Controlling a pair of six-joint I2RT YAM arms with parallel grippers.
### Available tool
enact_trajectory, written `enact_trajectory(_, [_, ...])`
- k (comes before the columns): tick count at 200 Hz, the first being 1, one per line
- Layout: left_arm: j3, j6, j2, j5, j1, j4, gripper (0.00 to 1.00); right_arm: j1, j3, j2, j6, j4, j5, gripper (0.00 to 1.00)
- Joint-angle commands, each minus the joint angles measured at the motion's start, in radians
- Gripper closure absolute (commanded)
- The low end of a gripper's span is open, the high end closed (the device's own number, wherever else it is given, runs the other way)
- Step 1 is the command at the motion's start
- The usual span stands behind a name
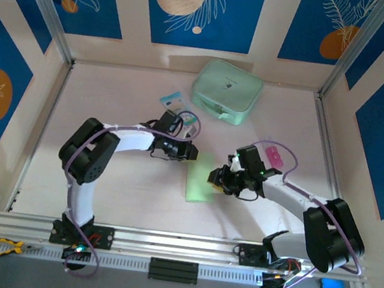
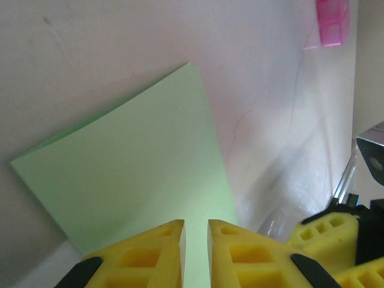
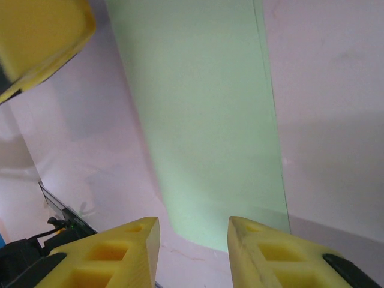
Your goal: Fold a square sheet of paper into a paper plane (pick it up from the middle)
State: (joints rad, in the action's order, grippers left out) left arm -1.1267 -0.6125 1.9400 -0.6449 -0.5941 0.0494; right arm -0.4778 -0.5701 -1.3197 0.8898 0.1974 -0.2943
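The square sheet of paper [image 1: 200, 179], pale green, lies folded in half as a long strip on the table's middle. In the left wrist view the paper [image 2: 138, 162] shows two layers at its left edge. My left gripper [image 1: 192, 153] is at the strip's far end. Its fingers stand only a narrow gap apart [image 2: 196, 231], with the paper showing below through that gap, not pinched. My right gripper [image 1: 214, 178] is at the strip's right edge, open [image 3: 193, 231]. The near end of the paper [image 3: 204, 108] lies just ahead of its fingers, slightly curled.
A mint-green zip case [image 1: 227, 90] sits at the back. A blue-and-white packet [image 1: 172, 100] lies behind the left gripper. A small pink item [image 1: 274, 155] lies right of the right wrist. An aluminium rail [image 1: 178, 246] runs along the near edge.
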Motion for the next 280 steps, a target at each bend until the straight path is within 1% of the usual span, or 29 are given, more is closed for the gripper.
enact_trajectory(1, [-0.027, -0.008, 0.036, -0.03, -0.003, -0.023, 0.81, -0.022, 0.008, 0.011, 0.031, 0.03, -0.003, 0.64])
enact_trajectory(55, [0.052, 0.017, 0.069, 0.01, -0.004, -0.047, 0.81, -0.03, 0.046, -0.007, 0.054, 0.005, -0.004, 0.64])
enact_trajectory(71, [0.079, 0.033, 0.066, 0.022, -0.003, -0.05, 0.81, -0.031, 0.045, -0.013, 0.051, 0.026, -0.004, 0.63])
enact_trajectory(90, [0.095, 0.057, 0.061, 0.043, -0.004, -0.04, 0.81, -0.027, 0.043, -0.017, 0.057, 0.078, 0.032, 0.62])
enact_trajectory(99, [0.102, 0.06, 0.06, 0.043, -0.001, -0.042, 0.81, -0.025, 0.052, -0.016, 0.056, 0.076, 0.03, 0.61])
enact_trajectory(108, [0.105, 0.061, 0.059, 0.042, -0.001, -0.044, 0.81, -0.024, 0.058, -0.015, 0.059, 0.071, 0.027, 0.59])
enact_trajectory(139, [0.101, 0.057, 0.062, 0.034, 0.0, -0.052, 0.81, -0.024, 0.063, -0.013, 0.063, 0.057, 0.009, 0.58])
enact_trajectory(155, [0.1, 0.056, 0.062, 0.031, 0.0, -0.055, 0.81, -0.022, 0.061, -0.008, 0.06, 0.075, 0.028, 0.58])
enact_trajectory(159, [0.102, 0.056, 0.061, 0.03, 0.0, -0.055, 0.81, -0.02, 0.062, -0.006, 0.06, 0.076, 0.031, 0.56])
enact_trajectory(169, [0.104, 0.056, 0.06, 0.028, -0.001, -0.059, 0.81, -0.011, 0.07, -0.001, 0.063, 0.072, 0.028, 0.55])
enact_trajectory(197, [0.104, 0.053, 0.063, 0.022, -0.001, -0.065, 0.81, -0.001, 0.082, 0.0, 0.062, 0.024, -0.023, 0.54])
enact_trajectory(214, [0.106, 0.049, 0.063, 0.013, 0.0, -0.076, 0.81, 0.001, 0.097, 0.0, 0.072, -0.064, -0.079, 0.55])
enact_trajectory(236, [0.104, 0.049, 0.067, 0.005, 0.0, -0.081, 0.8, 0.006, 0.1, -0.001, 0.088, -0.151, -0.112, 0.58])
enact_trajectory(280, [0.098, 0.047, 0.067, -0.013, 0.0, -0.092, 0.8, 0.048, 0.089, -0.064, 0.089, -0.268, -0.171, 0.58])
